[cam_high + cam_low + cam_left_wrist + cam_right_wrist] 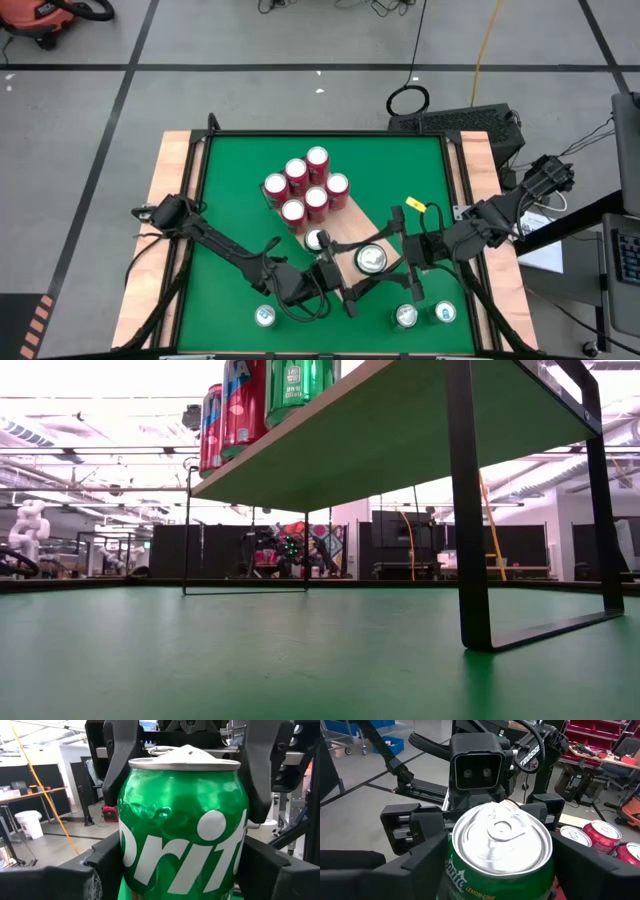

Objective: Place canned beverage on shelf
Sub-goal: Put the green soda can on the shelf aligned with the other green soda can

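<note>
A green Sprite can (371, 258) stands upright over the near right part of the light wood shelf (345, 238), between both grippers. My left gripper (350, 280) reaches it from the near left and my right gripper (393, 252) from the right; each is shut on it. The can fills the left wrist view (182, 830) and the right wrist view (502, 840). Several red cans (305, 188) and one more can (317, 240) stand on the shelf. Whether the held can's base rests on the shelf is hidden. My left gripper pinches the can's side wall (127, 870) below the rim between its two fingers (102, 865), which lie about level and come from the table's near left. The can stands upright in the hold. My right gripper has its two fingers (117, 775) on opposite sides of the can's upper wall (457, 870), just under the rim. The fingers come about level from the table's right, facing my left gripper. The can stays upright between them.
Three more cans stand on the green table near its front edge (265, 316), (406, 316), (444, 312). In the low view the shelf's dark metal legs (470, 510) rise from the table, and cans (260, 400) stand at the board's edge. A yellow tag (415, 205) lies right of the shelf.
</note>
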Controlling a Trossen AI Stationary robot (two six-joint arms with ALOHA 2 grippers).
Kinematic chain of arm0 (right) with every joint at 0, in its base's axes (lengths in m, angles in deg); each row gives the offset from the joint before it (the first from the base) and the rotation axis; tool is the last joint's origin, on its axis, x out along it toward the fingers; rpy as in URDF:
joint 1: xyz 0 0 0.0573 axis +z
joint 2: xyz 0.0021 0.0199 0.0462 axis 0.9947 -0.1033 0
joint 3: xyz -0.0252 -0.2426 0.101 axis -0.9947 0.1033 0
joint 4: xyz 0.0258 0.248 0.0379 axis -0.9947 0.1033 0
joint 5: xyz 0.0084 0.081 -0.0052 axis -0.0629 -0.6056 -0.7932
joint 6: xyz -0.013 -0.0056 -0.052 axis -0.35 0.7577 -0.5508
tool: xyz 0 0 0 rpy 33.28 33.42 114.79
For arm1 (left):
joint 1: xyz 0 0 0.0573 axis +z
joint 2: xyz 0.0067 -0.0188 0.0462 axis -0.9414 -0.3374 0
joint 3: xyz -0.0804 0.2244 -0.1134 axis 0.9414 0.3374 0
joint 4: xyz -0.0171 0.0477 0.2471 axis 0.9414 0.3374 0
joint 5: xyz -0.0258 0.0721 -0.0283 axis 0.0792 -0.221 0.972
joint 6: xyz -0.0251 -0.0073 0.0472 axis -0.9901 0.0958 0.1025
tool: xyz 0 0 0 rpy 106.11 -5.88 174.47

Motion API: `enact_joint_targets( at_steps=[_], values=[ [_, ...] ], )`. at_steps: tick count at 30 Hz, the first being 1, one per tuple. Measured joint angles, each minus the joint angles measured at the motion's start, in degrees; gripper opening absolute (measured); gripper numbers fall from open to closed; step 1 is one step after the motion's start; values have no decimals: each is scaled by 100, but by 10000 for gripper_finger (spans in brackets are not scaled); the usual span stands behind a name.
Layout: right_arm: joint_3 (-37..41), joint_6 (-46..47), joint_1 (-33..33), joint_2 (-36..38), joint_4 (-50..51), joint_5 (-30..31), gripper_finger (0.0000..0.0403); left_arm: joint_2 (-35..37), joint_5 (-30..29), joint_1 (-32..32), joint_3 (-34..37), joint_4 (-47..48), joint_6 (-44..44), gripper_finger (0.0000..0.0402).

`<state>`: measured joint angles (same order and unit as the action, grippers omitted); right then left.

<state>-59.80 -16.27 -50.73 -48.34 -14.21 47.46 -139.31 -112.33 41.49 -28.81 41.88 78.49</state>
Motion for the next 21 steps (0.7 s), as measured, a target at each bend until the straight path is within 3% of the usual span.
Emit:
enact_joint_targets(
  at_steps=[4, 11, 18, 21],
  values=[
    [0, 34, 0, 4, 55, -4, 286, 0, 0, 2, 0, 13, -1, 286],
    [0, 8, -4, 9, 60, -167, 294, 0, 0, -2, 0, 14, -13, 293],
    [20, -233, 0, 49, 134, -613, 292, 58, 124, -156, 0, 60, -142, 381],
    [15, -260, -16, 93, 75, -767, 292, 156, 144, -224, -2, 100, -133, 393]
  ],
)
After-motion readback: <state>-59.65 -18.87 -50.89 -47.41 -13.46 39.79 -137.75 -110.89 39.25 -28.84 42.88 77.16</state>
